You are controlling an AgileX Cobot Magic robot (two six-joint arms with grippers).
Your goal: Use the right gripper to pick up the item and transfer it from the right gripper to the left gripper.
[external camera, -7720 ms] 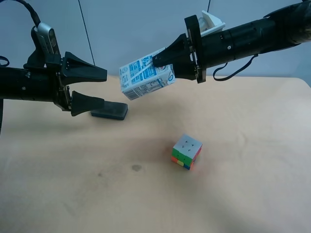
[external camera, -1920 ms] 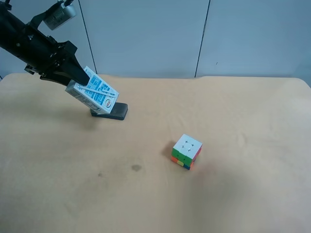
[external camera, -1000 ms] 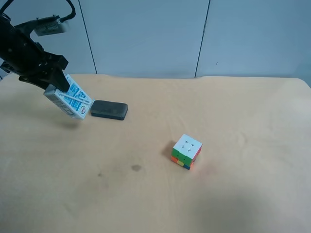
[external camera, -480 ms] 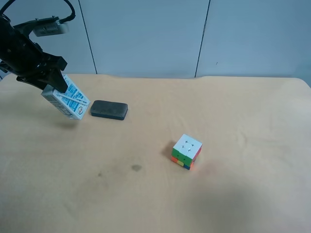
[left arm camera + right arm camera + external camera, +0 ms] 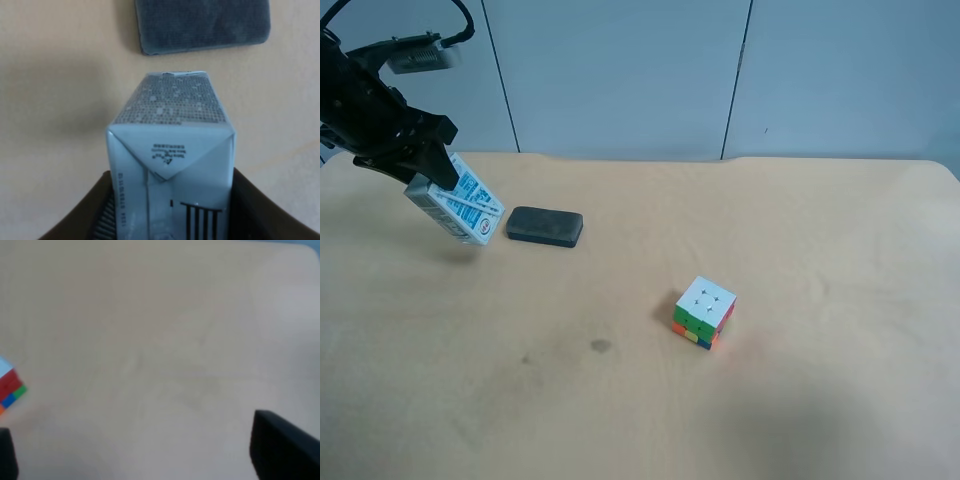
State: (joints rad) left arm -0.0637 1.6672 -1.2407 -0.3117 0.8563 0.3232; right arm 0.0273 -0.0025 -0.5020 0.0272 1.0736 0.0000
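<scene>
Left gripper point(image 5: 438, 180) is clamped on the carton point(image 5: 455, 204), which sits tilted between its fingers point(image 5: 252, 200), above the table point(image 5: 770, 250). Right gripper's fingers point(image 5: 282, 447) are spread apart, nothing between them.

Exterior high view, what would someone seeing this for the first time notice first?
The carton, white with blue print, hangs tilted above the table at the view's left, clamped in the left gripper; the left wrist view shows the fingers against both its sides. Next, the bright cube sits alone near the table's middle. A dark pad lies flat just beside the carton.
</scene>
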